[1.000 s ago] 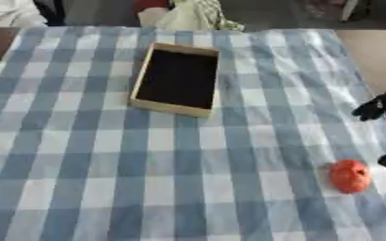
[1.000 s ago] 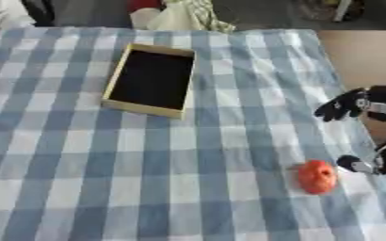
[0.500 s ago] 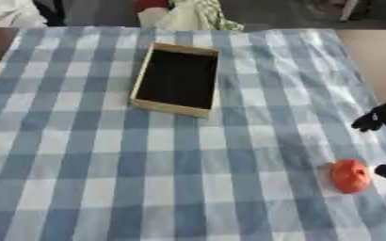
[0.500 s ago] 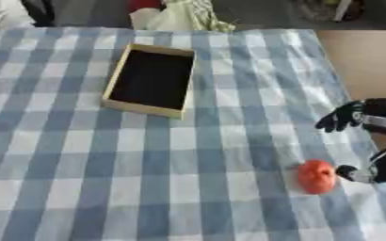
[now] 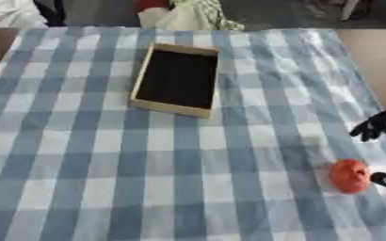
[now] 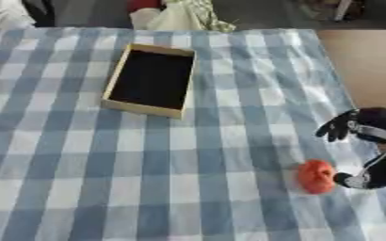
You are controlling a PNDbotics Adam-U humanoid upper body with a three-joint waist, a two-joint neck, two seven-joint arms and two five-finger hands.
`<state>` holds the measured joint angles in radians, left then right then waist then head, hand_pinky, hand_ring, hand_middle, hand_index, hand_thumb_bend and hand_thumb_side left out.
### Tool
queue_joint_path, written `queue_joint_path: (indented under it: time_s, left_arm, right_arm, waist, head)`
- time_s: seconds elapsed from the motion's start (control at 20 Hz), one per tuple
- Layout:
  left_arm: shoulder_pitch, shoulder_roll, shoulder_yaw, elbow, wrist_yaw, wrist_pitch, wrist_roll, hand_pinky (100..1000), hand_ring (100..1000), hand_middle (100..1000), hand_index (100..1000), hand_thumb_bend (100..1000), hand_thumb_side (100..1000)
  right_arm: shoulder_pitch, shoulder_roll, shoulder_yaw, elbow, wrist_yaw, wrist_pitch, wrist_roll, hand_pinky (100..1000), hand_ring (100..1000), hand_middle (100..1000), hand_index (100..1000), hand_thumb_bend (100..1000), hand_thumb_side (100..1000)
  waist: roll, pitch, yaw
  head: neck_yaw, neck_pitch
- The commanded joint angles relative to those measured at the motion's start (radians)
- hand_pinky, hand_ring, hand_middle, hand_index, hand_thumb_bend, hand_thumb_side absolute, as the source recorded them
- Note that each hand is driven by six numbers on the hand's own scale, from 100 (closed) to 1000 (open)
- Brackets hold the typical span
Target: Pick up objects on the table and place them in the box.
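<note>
A small orange-red rounded object (image 6: 316, 176) lies on the checked cloth near the right front. My right hand (image 6: 372, 146) comes in from the right edge, just right of that object; its thumb tip (image 6: 345, 180) sits beside the object and its fingers (image 6: 338, 128) spread above it, uncurled and holding nothing. The box (image 5: 176, 79), a shallow tan tray with a black inside, lies in the middle of the far half of the table with nothing in it. My left hand shows in neither view.
A blue-and-white checked cloth (image 5: 81, 164) covers the table. Pale fabric and a red item (image 5: 180, 12) lie beyond the far edge. Bare tabletop (image 6: 365, 61) shows at the right past the cloth.
My right hand has dropped lower and drawn closer to the orange-red object; its thumb tip now sits right beside it. The object and the box have stayed where they were.
</note>
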<state>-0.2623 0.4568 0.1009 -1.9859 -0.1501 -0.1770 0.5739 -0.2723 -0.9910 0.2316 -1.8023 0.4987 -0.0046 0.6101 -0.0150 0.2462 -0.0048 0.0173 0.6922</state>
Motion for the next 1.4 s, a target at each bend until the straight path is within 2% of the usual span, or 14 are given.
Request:
queue_joint_path:
  time_s: [0.05, 0.7, 0.85, 1.0, 1.2, 1.25, 1.4]
  left_arm:
    - [-0.003, 0.02, 0.003, -0.014, 0.0, -0.001, -0.004, 739, 756, 701, 819, 556, 663]
    - [-0.002, 0.014, 0.002, -0.014, 0.001, 0.002, -0.013, 739, 753, 700, 818, 556, 665]
    - [-0.003, 0.013, 0.001, -0.014, 0.002, 0.003, -0.015, 739, 753, 700, 818, 556, 666]
    - [-0.003, 0.013, 0.002, -0.014, 0.001, 0.002, -0.018, 739, 753, 700, 818, 556, 665]
    - [-0.003, 0.013, 0.002, -0.014, 0.0, 0.002, -0.022, 739, 753, 700, 818, 555, 665]
    - [-0.003, 0.013, 0.002, -0.014, 0.0, 0.002, -0.022, 739, 753, 700, 818, 555, 665]
    - [-0.004, 0.013, 0.002, -0.014, 0.0, 0.002, -0.023, 739, 753, 700, 818, 555, 665]
  right_arm:
    - [-0.006, -0.012, -0.001, 0.012, 0.0, -0.005, -0.016, 754, 739, 665, 857, 368, 207]
    - [0.0, 0.03, 0.012, 0.039, 0.004, -0.017, -0.076, 687, 670, 559, 766, 331, 216]
    - [0.005, 0.033, 0.015, 0.04, 0.0, -0.027, -0.085, 638, 629, 503, 709, 300, 205]
    - [0.009, 0.036, 0.017, 0.041, -0.009, -0.034, -0.091, 618, 616, 492, 697, 286, 184]
    - [0.013, 0.041, 0.024, 0.044, -0.027, -0.041, -0.084, 598, 606, 485, 690, 238, 149]
    - [0.014, 0.041, 0.026, 0.046, -0.032, -0.042, -0.08, 596, 606, 487, 692, 206, 106]
    - [0.017, 0.044, 0.03, 0.049, -0.055, -0.045, -0.059, 587, 603, 488, 694, 140, 100]
  waist:
    - [0.002, -0.012, 0.002]
    - [0.006, -0.009, 0.004]
    - [0.005, -0.009, 0.004]
    - [0.005, -0.009, 0.005]
    - [0.004, -0.009, 0.007]
    - [0.004, -0.009, 0.007]
    - [0.004, -0.009, 0.008]
  head:
    - [-0.001, 0.002]
    - [-0.003, 0.005]
    - [-0.003, 0.005]
    - [-0.003, 0.005]
    - [-0.003, 0.007]
    - [-0.004, 0.008]
    - [-0.004, 0.009]
